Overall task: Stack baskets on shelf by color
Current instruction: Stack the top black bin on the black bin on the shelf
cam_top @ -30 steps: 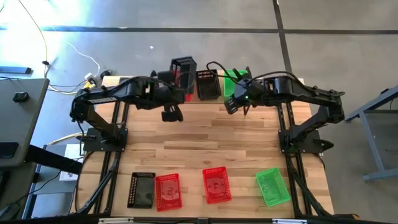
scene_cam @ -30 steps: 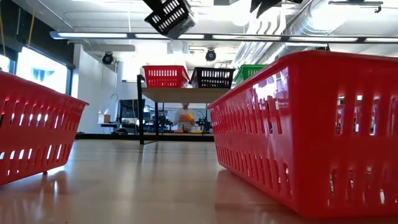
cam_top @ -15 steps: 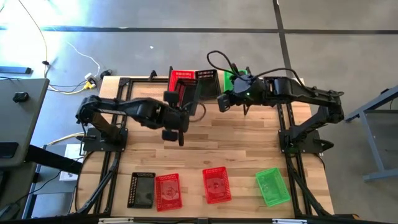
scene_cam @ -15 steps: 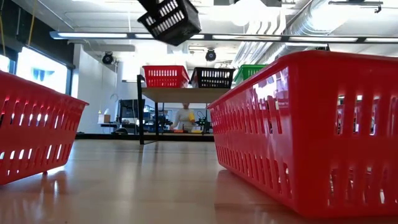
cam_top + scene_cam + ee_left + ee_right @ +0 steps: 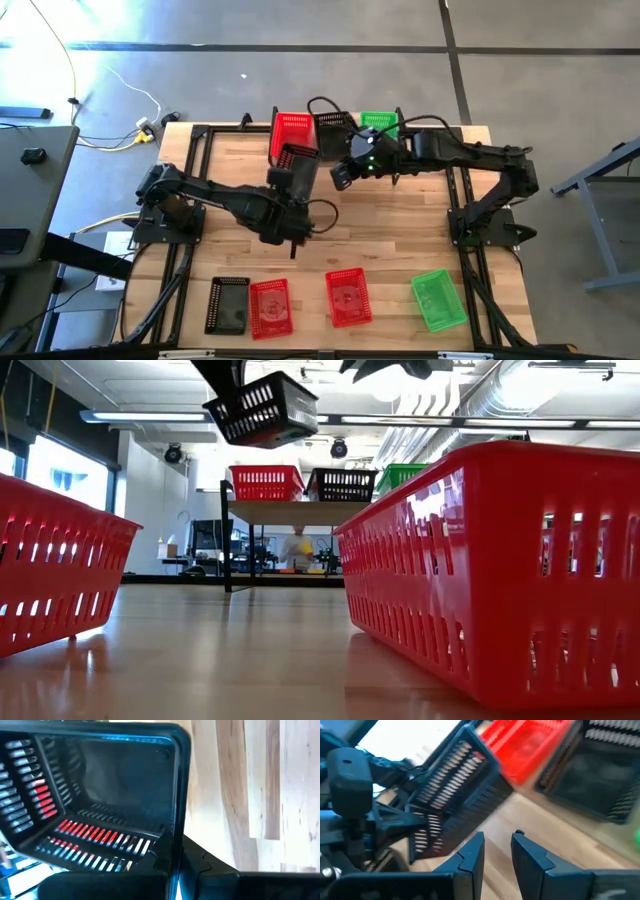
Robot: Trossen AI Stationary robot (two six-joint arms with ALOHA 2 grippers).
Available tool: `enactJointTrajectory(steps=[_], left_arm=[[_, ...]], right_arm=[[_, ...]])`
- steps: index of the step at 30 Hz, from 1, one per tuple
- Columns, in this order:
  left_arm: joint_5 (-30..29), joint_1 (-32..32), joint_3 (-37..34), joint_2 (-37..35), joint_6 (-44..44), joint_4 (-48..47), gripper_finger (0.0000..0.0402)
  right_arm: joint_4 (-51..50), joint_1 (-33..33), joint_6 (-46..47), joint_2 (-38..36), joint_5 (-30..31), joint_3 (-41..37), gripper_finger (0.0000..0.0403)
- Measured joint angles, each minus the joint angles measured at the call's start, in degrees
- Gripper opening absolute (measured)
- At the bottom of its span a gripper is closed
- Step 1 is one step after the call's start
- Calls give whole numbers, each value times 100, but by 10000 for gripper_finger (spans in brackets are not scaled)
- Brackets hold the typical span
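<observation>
My left gripper (image 5: 292, 188) is over the middle of the table, shut on a black mesh basket (image 5: 298, 164), which shows high up in the low view (image 5: 262, 408). My right gripper (image 5: 343, 174) hovers just right of that basket with its fingers (image 5: 475, 851) a little open and holding nothing. The shelf (image 5: 300, 511) stands at the far edge. A red basket (image 5: 292, 125), a black one (image 5: 333, 125) and a green one (image 5: 379, 122) rest on it by their bottoms. My left gripper pinches one side wall of the black basket at its rim (image 5: 176, 822), near a corner, one finger inside the basket and one outside. The basket is lifted clear of the table and tilted, with its open side turned partly sideways.
Along the near edge a black basket (image 5: 228, 305), two red baskets (image 5: 270, 307) (image 5: 348, 297) and a green basket (image 5: 438, 300) sit on the table. Bare wood lies between them and the arms. Black arm frames run along the left and right sides.
My left gripper has carried the black basket from above the shelf's red basket toward the near edge, to over the table's middle, uncovering the red basket. The basket now hangs a little lower and is tilted differently. My right gripper has moved left from the green shelf basket toward the held one.
</observation>
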Motion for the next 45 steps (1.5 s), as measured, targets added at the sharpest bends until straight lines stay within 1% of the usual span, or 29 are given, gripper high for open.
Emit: enactJointTrajectory(steps=[6, 8, 12, 19, 25, 31, 38, 40, 45], left_arm=[[-209, -203, 0, 122, 48, -5, 1], [-223, -237, 0, 173, 11, 1, 1], [-228, -231, 1, 247, -4, -3, 1], [-224, -213, -4, 359, 29, 16, 1], [-390, -213, 0, 367, 95, 76, 1], [-649, -217, 0, 367, 351, 168, 1], [-711, -217, 0, 367, 663, 164, 1], [-756, -222, 0, 367, 770, 158, 1], [-786, -222, -2, 367, 796, 142, 1]], right_arm=[[421, 0, -18, 215, -630, 0, 83], [430, 0, -1, 222, -742, 0, 83], [437, 0, 146, 201, -700, 0, 83], [405, -142, 521, 182, -833, 0, 83], [284, -246, 757, 209, -918, 0, 83], [291, -240, 907, 358, -1100, 0, 83], [328, -242, 927, 601, -1185, 0, 83], [313, -245, 1057, 674, -1182, 0, 83], [290, -318, 1076, 806, -1257, 2, 83]])
